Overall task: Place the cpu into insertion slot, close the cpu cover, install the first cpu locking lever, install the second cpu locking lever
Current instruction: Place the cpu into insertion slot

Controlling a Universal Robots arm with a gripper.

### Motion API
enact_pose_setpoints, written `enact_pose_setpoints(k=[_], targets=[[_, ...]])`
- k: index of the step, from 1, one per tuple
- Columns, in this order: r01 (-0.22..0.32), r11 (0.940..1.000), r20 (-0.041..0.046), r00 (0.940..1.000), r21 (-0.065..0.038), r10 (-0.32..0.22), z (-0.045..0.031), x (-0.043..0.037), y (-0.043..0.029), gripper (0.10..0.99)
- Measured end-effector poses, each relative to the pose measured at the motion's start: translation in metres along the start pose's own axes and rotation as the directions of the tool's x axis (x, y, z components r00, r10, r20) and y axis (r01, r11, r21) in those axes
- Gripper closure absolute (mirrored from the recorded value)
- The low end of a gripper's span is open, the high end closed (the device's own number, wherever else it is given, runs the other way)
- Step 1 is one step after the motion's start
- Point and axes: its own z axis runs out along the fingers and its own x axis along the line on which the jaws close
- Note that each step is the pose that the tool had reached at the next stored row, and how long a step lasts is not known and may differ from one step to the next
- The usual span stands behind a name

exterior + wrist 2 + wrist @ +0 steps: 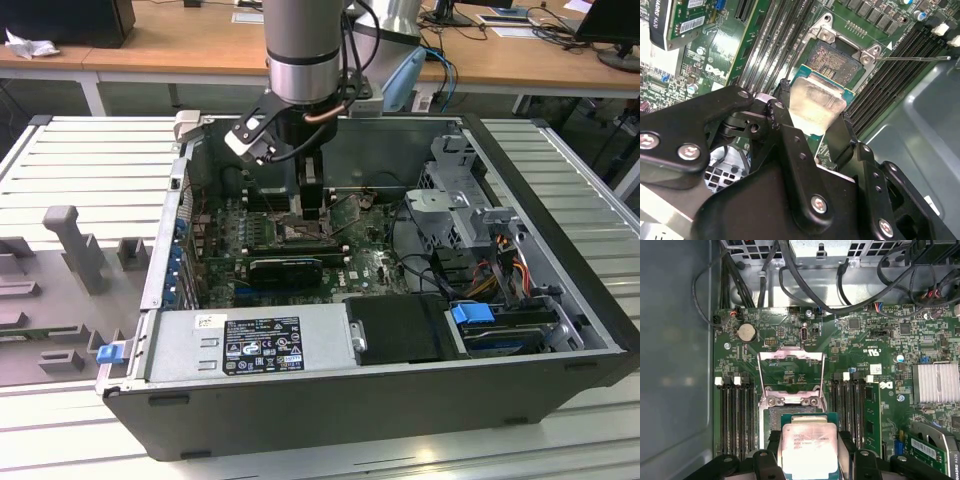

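I'm holding the cpu [817, 100] w/ my gripper [814, 109], fingers closed on its edges, hovering just above the insertion slot [835, 57]; cpu cover [790, 356] is standing open beyond.

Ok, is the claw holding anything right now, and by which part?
Yes: the claw pinches the cpu by two opposite side edges.

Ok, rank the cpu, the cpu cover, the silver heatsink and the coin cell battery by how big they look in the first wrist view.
1. cpu and cpu cover: they look about alike, and the cpu sits nearer the camera, so I won't rank them against each other.
2. silver heatsink
3. coin cell battery
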Motion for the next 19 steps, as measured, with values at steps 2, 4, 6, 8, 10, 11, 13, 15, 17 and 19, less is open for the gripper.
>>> enact_pose_setpoints(k=[2, 4, 6, 8, 10, 11, 13, 15, 17, 19], targets=[[0.000, 1.0000, -0.0003, 1.0000, 0.000, 0.000, 0.0015, -0.0001, -0.0001, 0.553], [0.000, 1.0000, -0.0009, 1.0000, 0.000, 0.000, 0.0031, -0.0001, -0.0003, 0.553], [0.000, 1.0000, -0.0014, 1.0000, 0.000, 0.000, 0.0039, -0.0001, -0.0003, 0.553], [0.000, 1.0000, -0.0028, 1.0000, 0.000, 0.000, 0.0052, -0.0001, -0.0004, 0.553], [0.000, 1.0000, -0.0036, 1.0000, 0.001, 0.000, 0.0062, -0.0002, -0.0005, 0.553], [0.000, 1.0000, -0.0039, 1.0000, 0.001, 0.000, 0.0065, -0.0002, -0.0006, 0.553], [0.000, 1.0000, -0.0044, 1.0000, 0.001, 0.000, 0.0073, -0.0002, -0.0006, 0.553], [0.000, 1.0000, -0.0049, 1.0000, 0.001, 0.000, 0.0081, -0.0002, -0.0007, 0.553], [0.000, 1.0000, -0.0053, 1.0000, 0.001, 0.000, 0.0094, -0.0002, -0.0008, 0.553], [0.000, 1.0000, -0.0054, 1.0000, 0.001, 0.000, 0.0104, -0.0002, -0.0009, 0.553]])
